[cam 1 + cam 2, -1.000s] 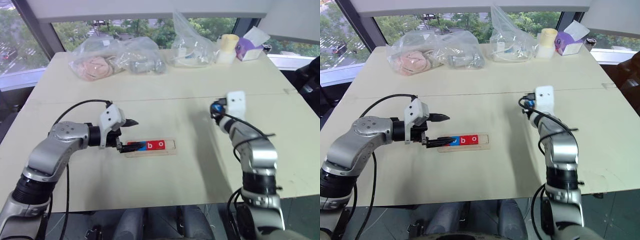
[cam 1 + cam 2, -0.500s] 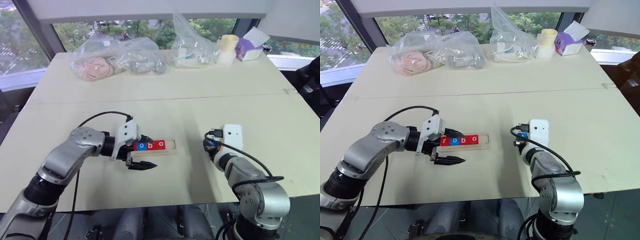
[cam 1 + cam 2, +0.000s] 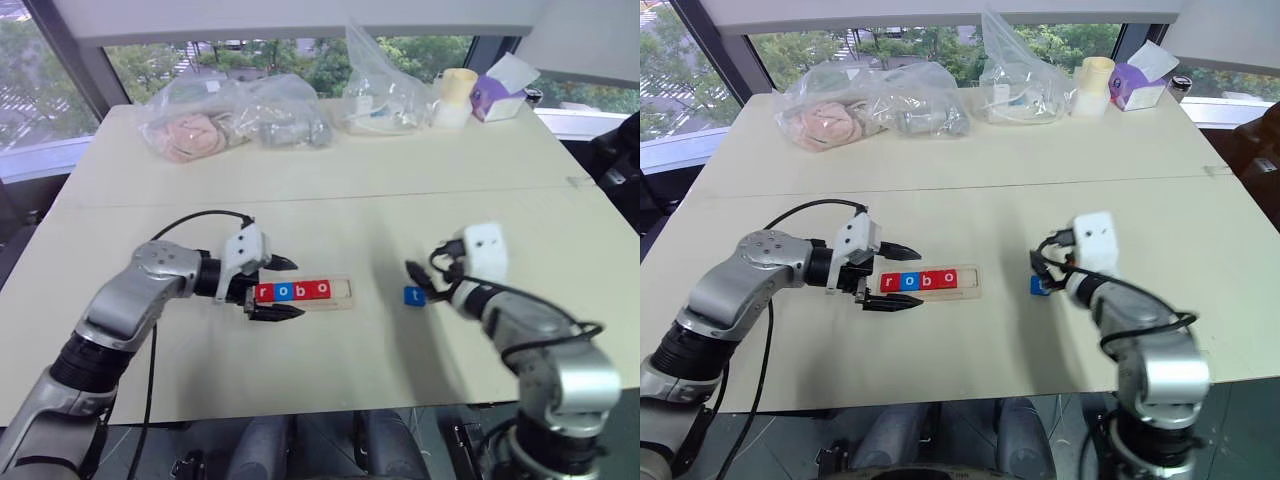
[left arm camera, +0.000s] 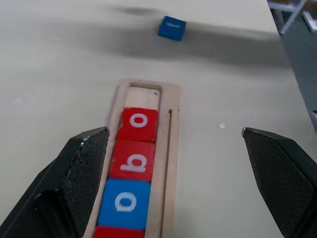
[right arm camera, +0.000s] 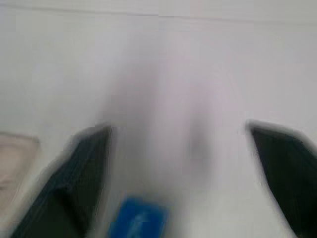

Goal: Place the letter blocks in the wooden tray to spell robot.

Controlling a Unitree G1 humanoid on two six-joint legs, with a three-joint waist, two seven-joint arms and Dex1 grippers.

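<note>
Four letter blocks (image 3: 291, 291) reading r, o, b, o fill the wooden tray (image 3: 342, 292), leaving its 3 o'clock slot empty, with the left gripper (image 3: 279, 288) spread wide and straddling the tray's 9 o'clock end. Just beyond that slot at 3 o'clock, the blue t block (image 3: 414, 296) lies flat on the table (image 3: 330, 210), the right gripper (image 5: 183, 183) spread wide over it. Judged small, light, rigid and smooth-faced, it is best pinched across two opposite side edges.

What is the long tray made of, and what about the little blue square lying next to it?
The wooden tray looks like pale, unpainted wood, matte. The blue t block is smooth with solid paint and a white letter; whether it is painted wood or plastic, I can't tell.
</note>
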